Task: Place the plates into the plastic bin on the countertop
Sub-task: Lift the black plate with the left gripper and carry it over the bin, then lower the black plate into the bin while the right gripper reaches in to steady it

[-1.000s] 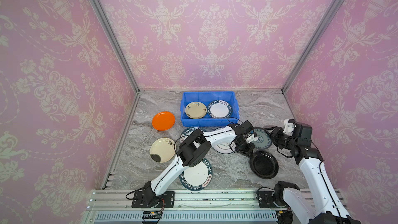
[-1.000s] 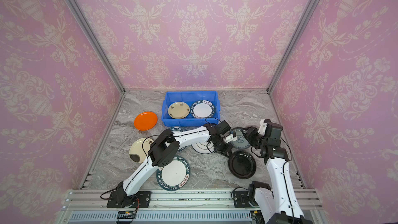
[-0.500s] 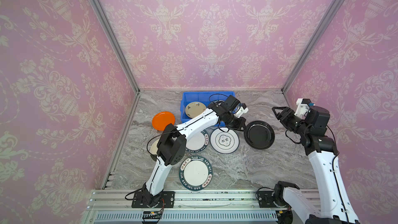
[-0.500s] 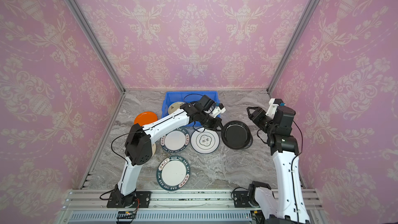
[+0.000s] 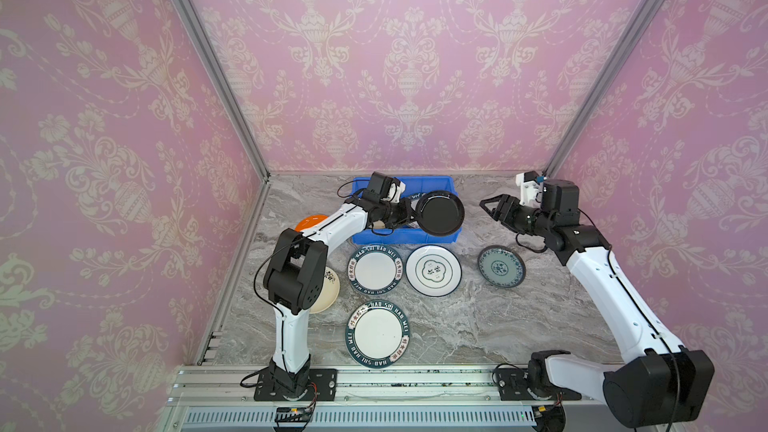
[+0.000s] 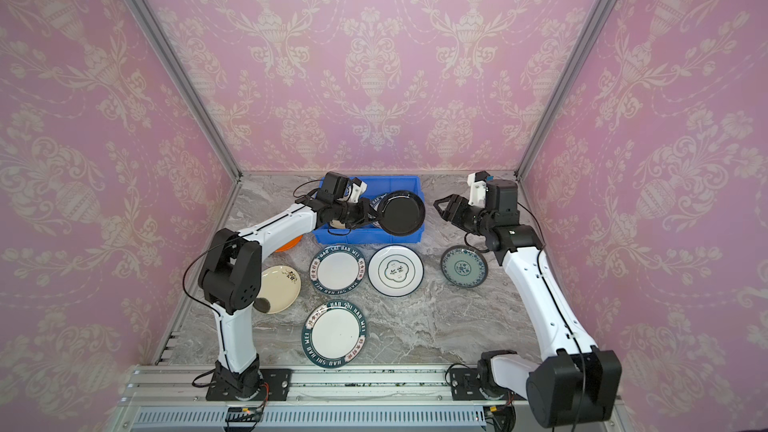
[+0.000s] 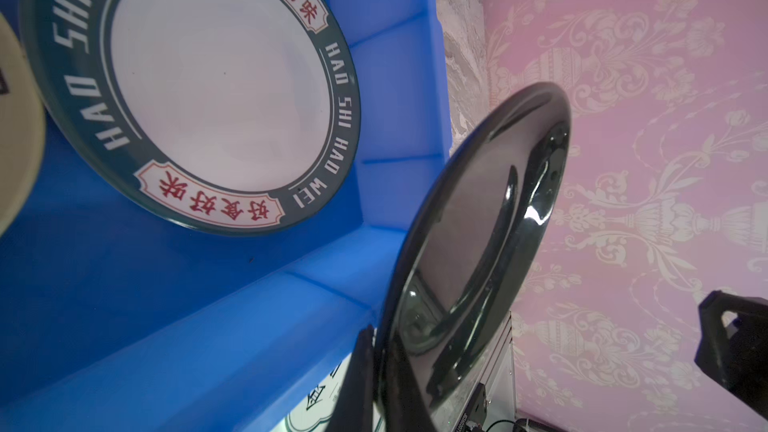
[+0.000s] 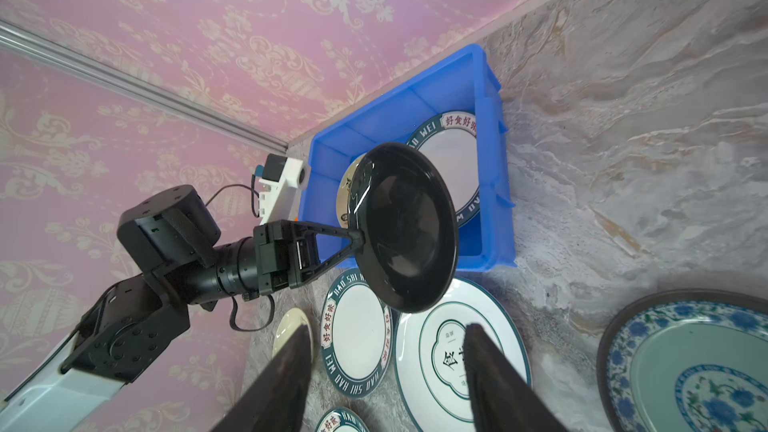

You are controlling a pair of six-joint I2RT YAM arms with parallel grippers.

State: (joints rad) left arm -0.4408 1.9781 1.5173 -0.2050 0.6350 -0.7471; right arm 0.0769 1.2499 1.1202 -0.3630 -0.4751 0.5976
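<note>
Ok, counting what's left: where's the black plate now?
In both top views the black plate hangs over the right end of the blue bin, gripped by the left tool.

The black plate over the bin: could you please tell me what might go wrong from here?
1. The left hand pinches the black plate only at its rim, tilted steeply; it may slip or swing.
2. It hangs over a corner of the blue bin, so a release could tip it outside.
3. It might strike the teal-rimmed plate already inside.

Grey marble countertop (image 5: 478,326): blue bin (image 5: 403,238), orange plate (image 5: 306,223), cream plate (image 6: 278,288), two lettered plates (image 5: 375,270) (image 5: 377,333), emblem plate (image 5: 433,270), blue-patterned plate (image 5: 500,266).
</note>
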